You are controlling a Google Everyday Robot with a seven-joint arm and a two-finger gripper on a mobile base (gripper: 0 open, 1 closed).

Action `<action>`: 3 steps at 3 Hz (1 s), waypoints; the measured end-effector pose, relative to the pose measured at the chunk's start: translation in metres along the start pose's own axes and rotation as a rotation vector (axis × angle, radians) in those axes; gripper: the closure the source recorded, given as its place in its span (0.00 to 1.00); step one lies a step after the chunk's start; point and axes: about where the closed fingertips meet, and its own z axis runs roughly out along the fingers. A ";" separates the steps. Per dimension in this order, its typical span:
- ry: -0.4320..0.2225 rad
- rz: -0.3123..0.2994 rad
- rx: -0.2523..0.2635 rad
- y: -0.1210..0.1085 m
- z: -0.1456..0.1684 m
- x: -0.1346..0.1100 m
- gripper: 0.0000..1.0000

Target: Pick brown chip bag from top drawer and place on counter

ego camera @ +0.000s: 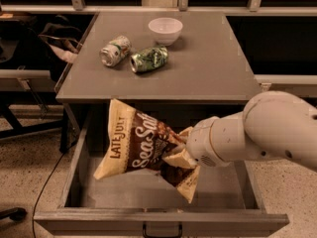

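The gripper [182, 151] hangs over the open top drawer [130, 191]; its jaws pinch the brown chip bag [138, 145], held tilted above the drawer bottom, just below the counter [213, 68] edge.

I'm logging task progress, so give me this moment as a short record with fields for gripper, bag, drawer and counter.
gripper: over the open drawer, shut on the right end of the brown chip bag
brown chip bag: held tilted, clear of the drawer bottom, not yet on the counter
top drawer: pulled open, grey bottom showing below the bag
counter: holds a white bowl, a pale crushed can and a green crushed can
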 end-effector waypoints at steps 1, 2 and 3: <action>-0.001 -0.032 0.112 -0.008 -0.024 -0.026 1.00; 0.000 -0.017 0.199 -0.028 -0.040 -0.049 1.00; 0.000 -0.018 0.198 -0.028 -0.040 -0.049 1.00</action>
